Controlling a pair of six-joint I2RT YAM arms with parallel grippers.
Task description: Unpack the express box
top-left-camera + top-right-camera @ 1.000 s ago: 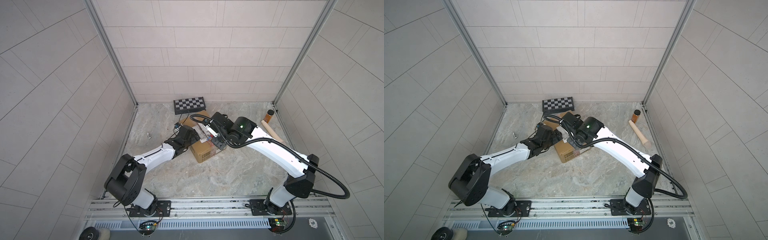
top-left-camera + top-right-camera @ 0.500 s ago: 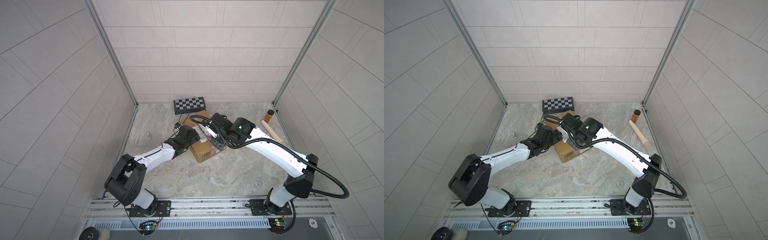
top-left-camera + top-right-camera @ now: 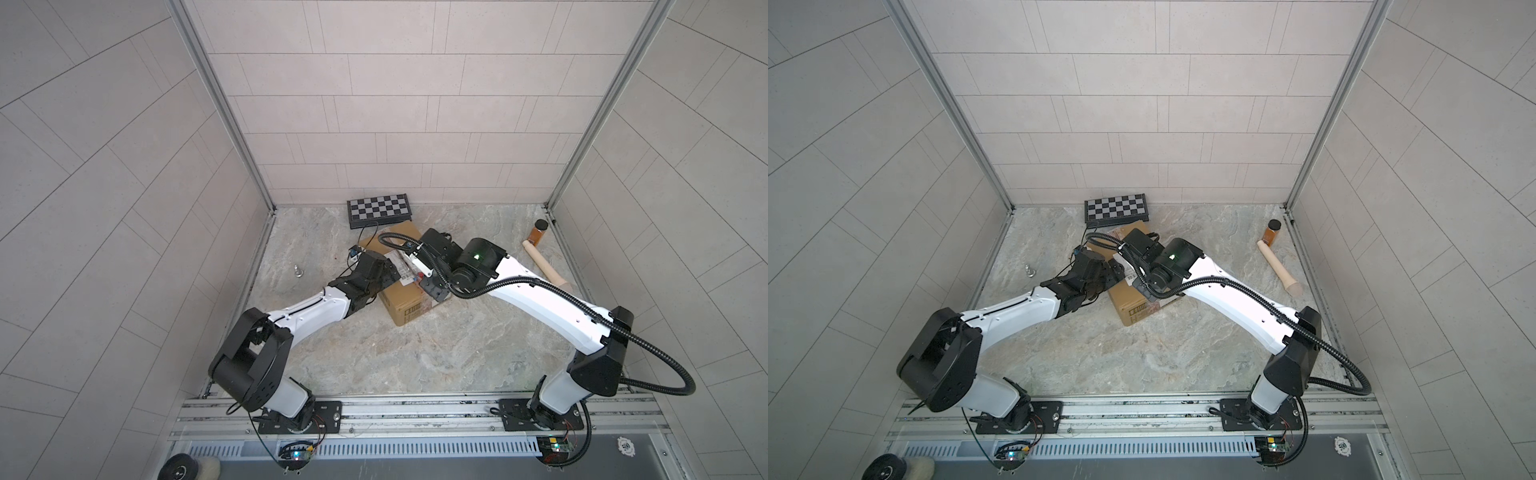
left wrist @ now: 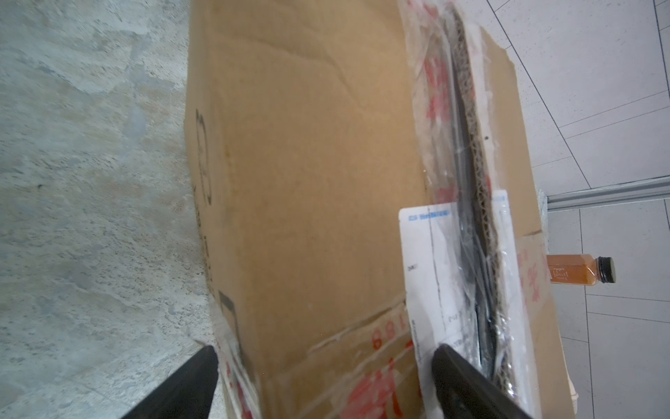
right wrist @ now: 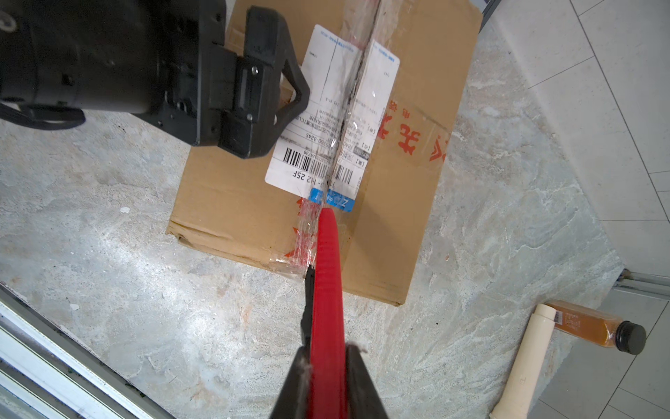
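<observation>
One express box lies on the marbled bench, just before one checkered board; one amber bottle, one pale roller and one metal piece lie apart. My left fingers spread astride its edge; my right fingers pinch one red tool. Tiled walls stand on three sides.

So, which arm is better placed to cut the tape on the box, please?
Right: the right gripper is shut on the red cutter, tip on the tape of the box. The left gripper is open, straddling its edge.
</observation>
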